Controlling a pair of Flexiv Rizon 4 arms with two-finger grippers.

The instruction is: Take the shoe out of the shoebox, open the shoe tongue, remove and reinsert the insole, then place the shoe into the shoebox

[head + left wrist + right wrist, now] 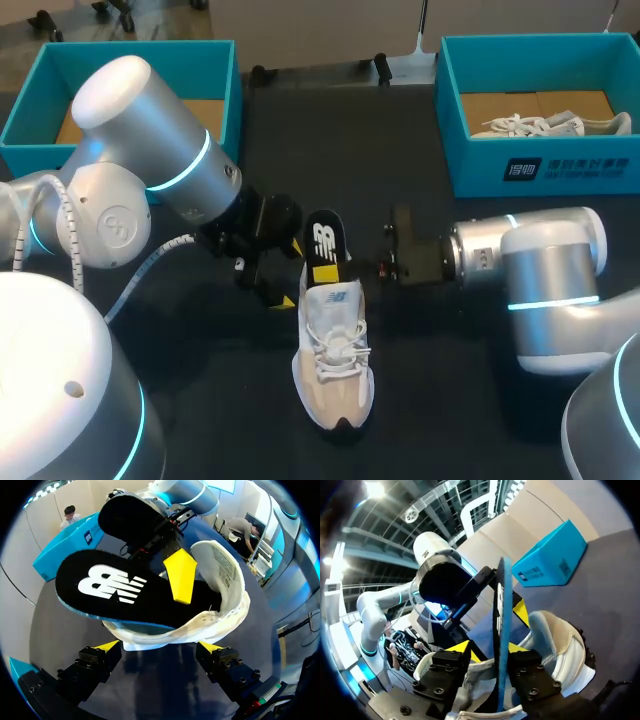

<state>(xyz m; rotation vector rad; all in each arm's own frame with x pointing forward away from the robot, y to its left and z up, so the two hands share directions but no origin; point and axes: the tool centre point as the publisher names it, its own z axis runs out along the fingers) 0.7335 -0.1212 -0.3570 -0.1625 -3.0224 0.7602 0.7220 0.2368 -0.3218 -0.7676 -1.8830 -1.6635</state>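
A white and beige shoe (335, 390) lies on the dark table, toe toward the near edge. Its black insole (322, 240) with a white logo stands half out of the heel opening. My right gripper (335, 270) comes in from the right with the insole (501, 630) edge-on between its fingers. One yellow fingertip (181, 575) lies on the insole's face, and a gap shows at the other finger, so it is open. My left gripper (160, 647) is wide open just left of the shoe's heel (225, 580), with nothing held.
A teal shoebox (540, 165) at the back right holds another white shoe (550, 125). A second teal box (215, 60) stands at the back left, lined with brown paper. Bare dark table (450, 400) lies around the shoe.
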